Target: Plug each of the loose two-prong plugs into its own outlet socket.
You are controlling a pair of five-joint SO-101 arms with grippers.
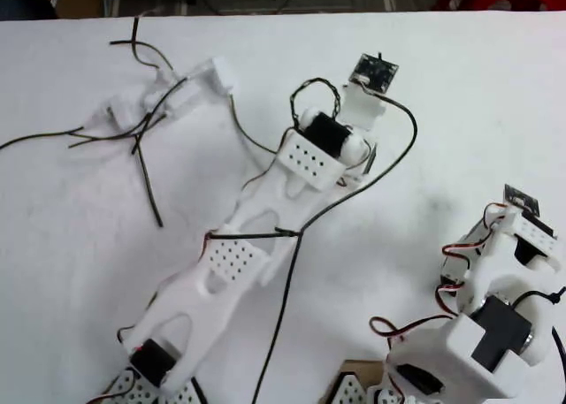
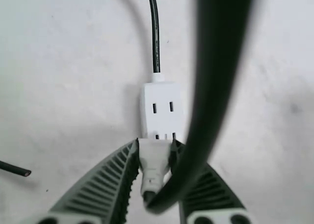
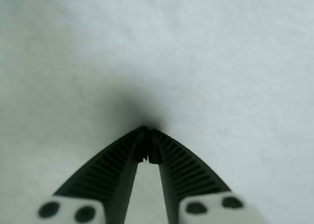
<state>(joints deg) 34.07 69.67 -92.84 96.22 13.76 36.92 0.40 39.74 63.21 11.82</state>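
My left gripper (image 2: 154, 148) is shut on a white two-prong plug (image 2: 153, 165). The plug's front end touches the near end of a white outlet socket block (image 2: 163, 106), whose free pair of slots faces the camera. How deep the prongs sit I cannot tell. A thick black cable (image 2: 206, 87) hangs close in front of this view. In the high view the left arm (image 1: 265, 218) stretches from the near left to the table's middle. My right gripper (image 3: 147, 145) is shut on nothing, just above the bare white table (image 3: 221, 62), on the folded arm (image 1: 495, 324) at the near right.
More white plugs and socket pieces (image 1: 155, 108) lie tangled with thin black cables (image 1: 146, 179) at the far left. A black cable (image 1: 287, 289) runs along the left arm. A cut cable end (image 2: 19, 171) lies near the left gripper. The table's far edge (image 1: 283, 13) is close behind.
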